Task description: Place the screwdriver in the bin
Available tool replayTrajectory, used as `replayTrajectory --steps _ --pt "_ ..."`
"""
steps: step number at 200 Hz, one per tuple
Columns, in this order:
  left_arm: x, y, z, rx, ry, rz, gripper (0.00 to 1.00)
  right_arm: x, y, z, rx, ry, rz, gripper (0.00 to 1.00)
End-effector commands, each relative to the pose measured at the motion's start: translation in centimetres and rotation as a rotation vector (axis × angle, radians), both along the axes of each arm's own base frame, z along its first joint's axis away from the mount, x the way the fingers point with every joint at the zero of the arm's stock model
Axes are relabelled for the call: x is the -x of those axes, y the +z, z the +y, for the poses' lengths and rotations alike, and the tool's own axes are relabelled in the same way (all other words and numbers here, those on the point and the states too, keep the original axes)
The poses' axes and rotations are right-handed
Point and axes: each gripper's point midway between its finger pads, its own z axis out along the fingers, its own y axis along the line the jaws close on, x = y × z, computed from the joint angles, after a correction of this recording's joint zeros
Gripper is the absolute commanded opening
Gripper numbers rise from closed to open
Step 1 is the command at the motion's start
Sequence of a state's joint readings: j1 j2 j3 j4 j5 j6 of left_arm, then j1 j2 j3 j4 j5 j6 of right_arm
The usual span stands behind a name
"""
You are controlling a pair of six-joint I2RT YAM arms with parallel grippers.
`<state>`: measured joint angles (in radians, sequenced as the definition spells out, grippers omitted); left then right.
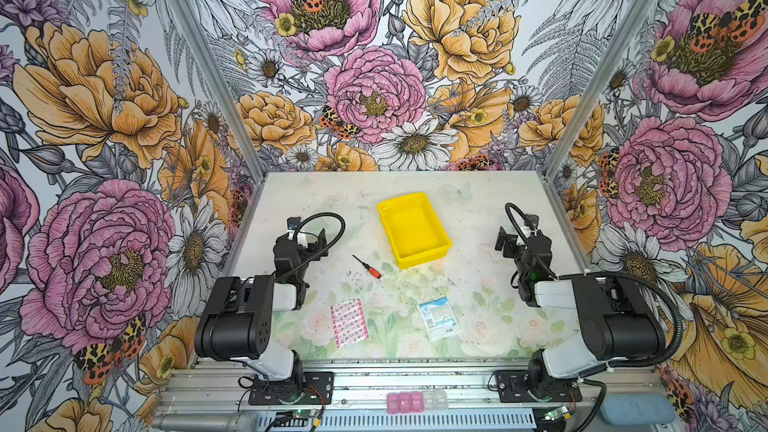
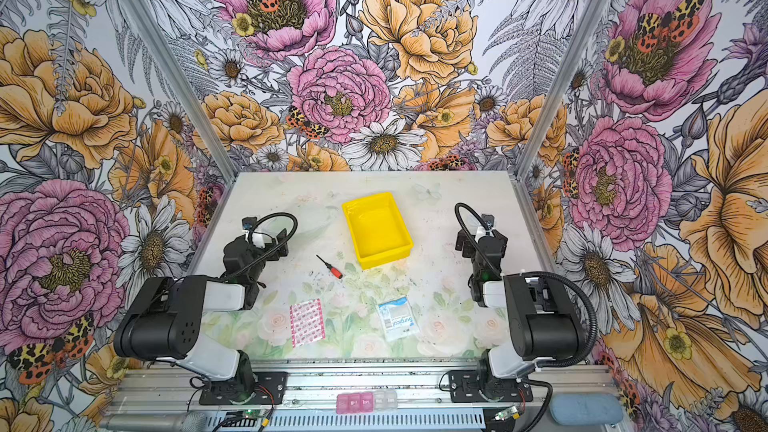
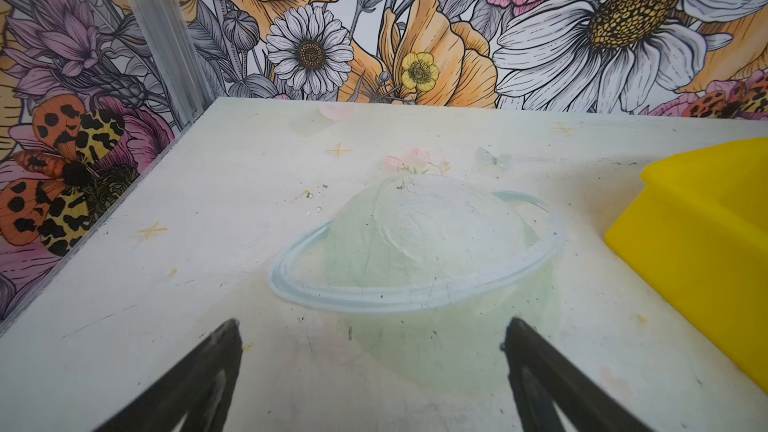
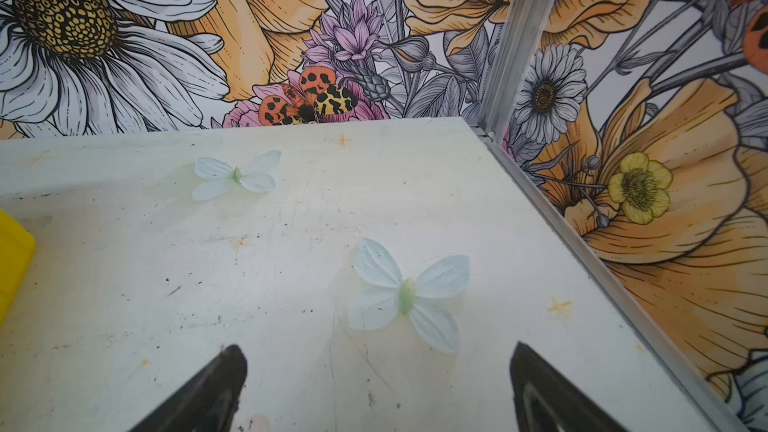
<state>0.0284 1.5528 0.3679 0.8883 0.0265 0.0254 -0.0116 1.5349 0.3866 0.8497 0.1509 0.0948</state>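
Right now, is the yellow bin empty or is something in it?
Empty. In both top views the bin shows only bare yellow floor; the screwdriver lies outside it on the table.

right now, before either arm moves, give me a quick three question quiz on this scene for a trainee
1. True or false: the screwdriver lies inside the bin.
2. The left pincer is: A open and empty; B shut on the screwdriver; C shut on the bin.
3. Fill in: the bin holds ____.
Key: 1 false, it lies on the table beside the bin. 2 A. 3 nothing.
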Motion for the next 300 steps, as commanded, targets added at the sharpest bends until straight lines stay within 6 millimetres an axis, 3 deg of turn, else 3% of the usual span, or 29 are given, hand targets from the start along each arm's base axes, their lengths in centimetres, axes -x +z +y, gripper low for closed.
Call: replayTrajectory --steps 1,199,258,276,300 --pt "-0.6 1.6 0.1 0.005 -0.001 -0.055 0.99 -0.3 0.6 0.3 0.005 0.017 -0.019 1.00" --pt "-0.5 1.6 0.5 0.016 0.014 -0.053 0.99 -0.3 0.6 0.3 0.004 0.017 -0.018 1.00" --pt "0.0 3.1 1.3 0.022 0.068 -0.054 0.99 -0.3 1.4 -0.2 0.011 -0.023 -0.011 1.00" --pt "-0.2 4.3 1.4 0.043 0.080 -0.009 0.99 -0.2 2.2 -0.3 0.012 -0.032 0.012 0.99" --pt "1.1 6.1 0.9 0.077 0.078 0.000 0.99 0.2 3.1 -0.8 -0.011 -0.090 0.104 1.00"
